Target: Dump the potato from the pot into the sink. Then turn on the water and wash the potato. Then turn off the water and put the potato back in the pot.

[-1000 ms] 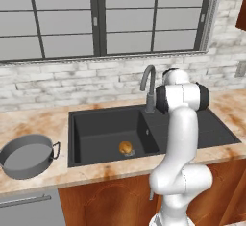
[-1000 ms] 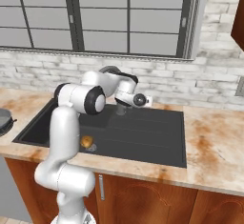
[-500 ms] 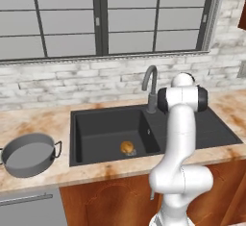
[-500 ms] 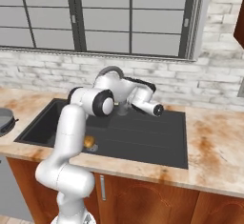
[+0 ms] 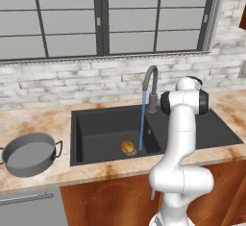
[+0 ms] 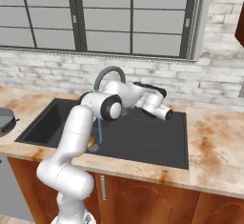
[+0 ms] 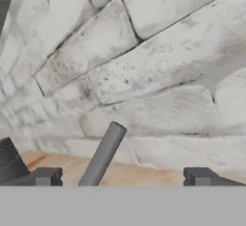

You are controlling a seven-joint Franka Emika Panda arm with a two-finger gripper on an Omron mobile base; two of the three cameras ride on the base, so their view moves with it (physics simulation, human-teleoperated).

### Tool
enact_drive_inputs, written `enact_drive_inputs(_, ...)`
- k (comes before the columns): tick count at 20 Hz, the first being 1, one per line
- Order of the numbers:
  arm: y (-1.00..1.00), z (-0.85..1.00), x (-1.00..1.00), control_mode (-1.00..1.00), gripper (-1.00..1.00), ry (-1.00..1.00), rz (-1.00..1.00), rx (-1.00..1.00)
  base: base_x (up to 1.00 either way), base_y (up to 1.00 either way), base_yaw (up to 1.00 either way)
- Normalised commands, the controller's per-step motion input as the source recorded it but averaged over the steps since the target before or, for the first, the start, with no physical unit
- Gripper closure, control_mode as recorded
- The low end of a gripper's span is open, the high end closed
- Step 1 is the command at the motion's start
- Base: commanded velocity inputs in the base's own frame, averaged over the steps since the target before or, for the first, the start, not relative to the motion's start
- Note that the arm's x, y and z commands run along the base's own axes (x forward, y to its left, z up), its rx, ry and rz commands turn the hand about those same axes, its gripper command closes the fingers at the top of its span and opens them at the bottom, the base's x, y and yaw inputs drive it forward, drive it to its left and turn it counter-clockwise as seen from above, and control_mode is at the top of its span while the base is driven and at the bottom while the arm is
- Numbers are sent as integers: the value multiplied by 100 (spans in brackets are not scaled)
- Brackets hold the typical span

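Presently the end effector (image 7: 120, 178) sits with its fingers spread wide and nothing between them except the faucet's thin grey lever (image 7: 102, 156), which rises through the gap nearer the left finger without being pinched. Hand view faces the whitewashed brick wall (image 7: 144, 66) with a strip of the orange-tan surface (image 7: 144, 176) below, so the hand is pointed toward the back wall just beside the faucet base. In the right base view the end effector (image 6: 167, 115) hangs over the drainboard side of the sink (image 6: 157, 147), to the right of the gooseneck faucet (image 5: 149, 83).

Judgement: the open fingers bracket the lever because a sideways nudge works it, not a clamp. A blue stream of water (image 5: 141, 121) falls from the spout, so the water step looks done.

The potato (image 5: 127, 147) lies on the basin floor near the drain, just beside where the stream lands; whether water actually strikes it I cannot tell. The pot (image 5: 29, 154) stands upright and empty on the surface left of the sink, well apart from the arm.

Room for moving: wall close ahead of the hand, faucet neck close to its left, so retreat looks best toward the front edge. Basin is open above the potato; its rim walls limit a low sideways approach.
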Motion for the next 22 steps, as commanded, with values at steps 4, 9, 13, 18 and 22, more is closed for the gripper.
enact_drive_inputs(4, 70, 23, 0, -100, -100, -17, 7, -26, 0, 0, 0)
enact_drive_inputs(9, 68, 22, 0, -100, -100, -22, 9, -27, 0, 0, 0)
enact_drive_inputs(13, 56, 25, 0, -100, -100, -28, 8, -28, 0, 0, 0)
enact_drive_inputs(18, 34, 14, -7, -100, -100, -22, 4, -23, 0, 0, 0)
enact_drive_inputs(22, 0, 9, -13, -100, -100, -13, 0, -11, 0, 0, 0)
